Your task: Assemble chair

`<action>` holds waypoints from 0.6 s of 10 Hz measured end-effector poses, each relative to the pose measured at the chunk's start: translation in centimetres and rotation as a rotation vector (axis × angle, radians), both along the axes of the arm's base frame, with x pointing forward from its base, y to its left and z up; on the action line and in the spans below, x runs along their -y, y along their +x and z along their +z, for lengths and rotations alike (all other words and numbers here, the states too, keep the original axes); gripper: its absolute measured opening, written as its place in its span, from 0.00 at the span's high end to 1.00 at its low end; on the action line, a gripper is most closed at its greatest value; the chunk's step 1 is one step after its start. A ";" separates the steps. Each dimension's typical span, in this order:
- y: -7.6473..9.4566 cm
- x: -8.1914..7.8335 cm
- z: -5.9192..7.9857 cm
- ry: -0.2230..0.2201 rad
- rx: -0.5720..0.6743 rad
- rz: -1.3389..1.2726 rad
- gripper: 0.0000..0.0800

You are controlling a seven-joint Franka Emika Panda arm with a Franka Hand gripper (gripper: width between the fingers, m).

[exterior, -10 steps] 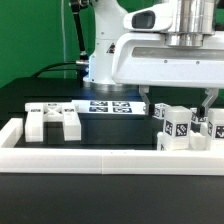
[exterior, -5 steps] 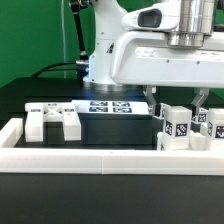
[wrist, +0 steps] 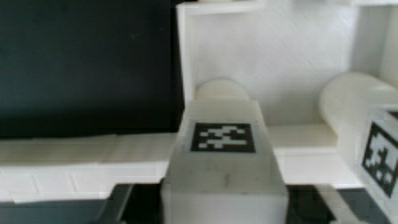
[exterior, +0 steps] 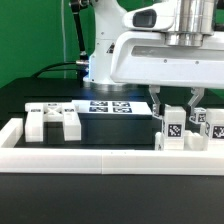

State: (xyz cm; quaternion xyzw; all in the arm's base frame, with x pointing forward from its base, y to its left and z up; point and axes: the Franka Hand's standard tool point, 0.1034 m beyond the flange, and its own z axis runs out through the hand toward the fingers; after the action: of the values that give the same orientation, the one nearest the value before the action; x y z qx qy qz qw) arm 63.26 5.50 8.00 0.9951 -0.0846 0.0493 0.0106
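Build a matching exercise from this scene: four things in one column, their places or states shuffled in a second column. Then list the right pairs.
Column 1
1. gripper
2. marker board
3. blocky white part
4. white border frame

Column 2
A. runs low along the front of the scene
B. shut on a tagged white piece at the exterior view's right
C. lies flat in the middle, tags facing up
D. sits untouched at the exterior view's left

Pairs: 1-B, 2-C, 3-D, 4-A
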 end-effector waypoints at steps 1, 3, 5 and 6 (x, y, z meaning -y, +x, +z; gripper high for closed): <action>0.0 -0.2 0.0 0.012 0.003 -0.125 0.64; -0.1 -0.3 0.0 0.038 0.008 -0.360 0.64; -0.1 -0.3 -0.1 0.080 0.010 -0.614 0.64; -0.1 -0.3 -0.1 0.088 0.012 -0.698 0.64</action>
State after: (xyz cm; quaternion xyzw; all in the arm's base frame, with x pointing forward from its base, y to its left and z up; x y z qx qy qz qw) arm 63.17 5.82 7.89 0.9054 -0.4217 0.0450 -0.0168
